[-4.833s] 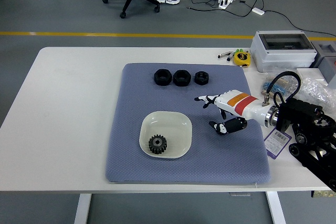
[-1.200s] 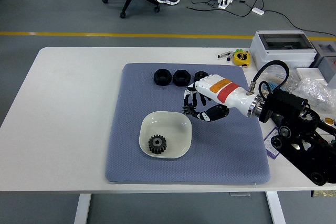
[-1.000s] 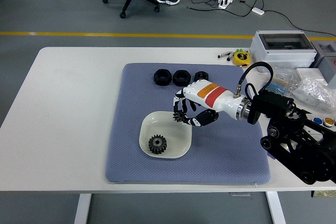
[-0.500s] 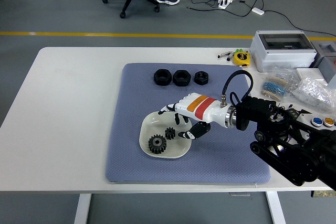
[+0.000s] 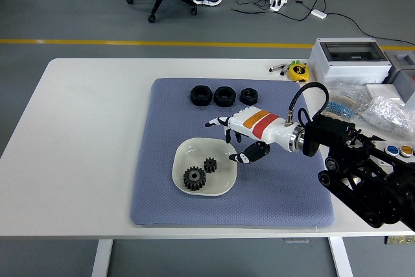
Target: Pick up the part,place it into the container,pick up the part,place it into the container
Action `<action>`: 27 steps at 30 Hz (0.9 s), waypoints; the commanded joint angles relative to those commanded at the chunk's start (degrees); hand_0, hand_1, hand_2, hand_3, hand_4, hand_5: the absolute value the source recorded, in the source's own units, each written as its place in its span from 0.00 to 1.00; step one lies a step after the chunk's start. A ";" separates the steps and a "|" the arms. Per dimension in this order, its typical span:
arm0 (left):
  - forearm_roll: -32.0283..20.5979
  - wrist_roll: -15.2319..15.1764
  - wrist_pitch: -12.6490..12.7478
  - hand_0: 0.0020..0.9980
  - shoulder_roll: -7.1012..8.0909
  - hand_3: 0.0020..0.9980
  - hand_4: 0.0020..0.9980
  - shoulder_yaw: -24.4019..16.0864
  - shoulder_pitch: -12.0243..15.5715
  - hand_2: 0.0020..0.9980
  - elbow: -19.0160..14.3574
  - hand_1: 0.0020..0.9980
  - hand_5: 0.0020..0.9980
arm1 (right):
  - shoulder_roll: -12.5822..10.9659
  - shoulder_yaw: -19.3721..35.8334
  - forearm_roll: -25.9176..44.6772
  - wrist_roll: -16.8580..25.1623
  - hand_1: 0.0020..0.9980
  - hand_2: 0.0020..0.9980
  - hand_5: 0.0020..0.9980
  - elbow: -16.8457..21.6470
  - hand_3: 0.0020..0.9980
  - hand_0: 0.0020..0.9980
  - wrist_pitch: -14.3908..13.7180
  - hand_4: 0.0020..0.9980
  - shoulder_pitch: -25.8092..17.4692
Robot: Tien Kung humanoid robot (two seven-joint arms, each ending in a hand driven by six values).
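Observation:
A white bowl [image 5: 188, 152] sits on the blue-grey mat [image 5: 162, 199]. Inside it lie a larger black gear [image 5: 193, 178] and a smaller black gear [image 5: 210, 165]. My right hand [image 5: 229, 139], white with an orange band, hovers just above and right of the bowl's rim, its fingers spread and empty. Three black nuts stand in a row at the mat's far edge: left [image 5: 200, 96], middle [image 5: 224, 95] and right [image 5: 249, 96]. No left arm shows.
A grey electrical box [image 5: 349, 62], a yellow tape measure [image 5: 298, 71], pens and bags of small parts [image 5: 382, 109] crowd the table's right side. The white table [image 5: 84, 134] is bare to the left of the mat.
My right hand carried a small gear from the mat's far edge to the bowl, let it go inside, and has now moved back to the right, open.

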 joint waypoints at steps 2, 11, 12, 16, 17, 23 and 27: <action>-0.22 -0.04 0.04 0.67 -0.02 0.56 0.63 0.16 -0.04 0.66 0.00 0.67 0.58 | -1.32 0.78 2.27 -0.78 0.41 0.53 0.20 -0.02 0.89 0.32 -2.01 0.77 -0.54; 0.22 0.01 0.05 0.67 -0.10 0.56 0.63 -0.07 0.14 0.66 0.05 0.67 0.58 | -6.11 3.79 17.63 -3.33 0.64 0.75 0.29 -2.43 0.87 0.50 -11.92 0.89 -3.79; 0.22 0.00 0.05 0.67 -0.11 0.56 0.63 -0.03 0.20 0.66 0.05 0.67 0.58 | -6.69 3.59 20.23 -4.51 0.64 0.75 0.29 -2.34 0.87 0.50 -13.51 0.89 -4.74; 0.70 0.08 0.01 0.67 -0.19 0.56 0.63 -0.34 0.42 0.66 0.07 0.67 0.58 | -7.45 3.46 29.67 -8.13 0.72 0.80 0.40 -1.20 0.86 0.65 -17.63 0.88 -7.64; 0.80 0.09 -0.01 0.67 -0.23 0.56 0.63 -0.36 0.44 0.66 0.07 0.67 0.58 | -7.53 3.73 31.90 -8.43 0.72 0.80 0.40 -0.86 0.86 0.65 -17.72 0.88 -8.30; 1.03 0.06 -0.14 0.67 -0.53 0.56 0.63 -0.27 0.55 0.66 0.04 0.67 0.58 | -8.78 7.37 46.43 -7.87 0.76 0.81 0.52 1.60 0.84 0.72 -14.07 0.92 -12.72; 1.48 0.07 -0.16 0.67 -0.59 0.56 0.63 -0.68 0.60 0.66 0.09 0.67 0.58 | -10.08 10.31 56.48 -7.44 0.77 0.82 0.59 2.67 0.84 0.73 -12.15 0.96 -14.54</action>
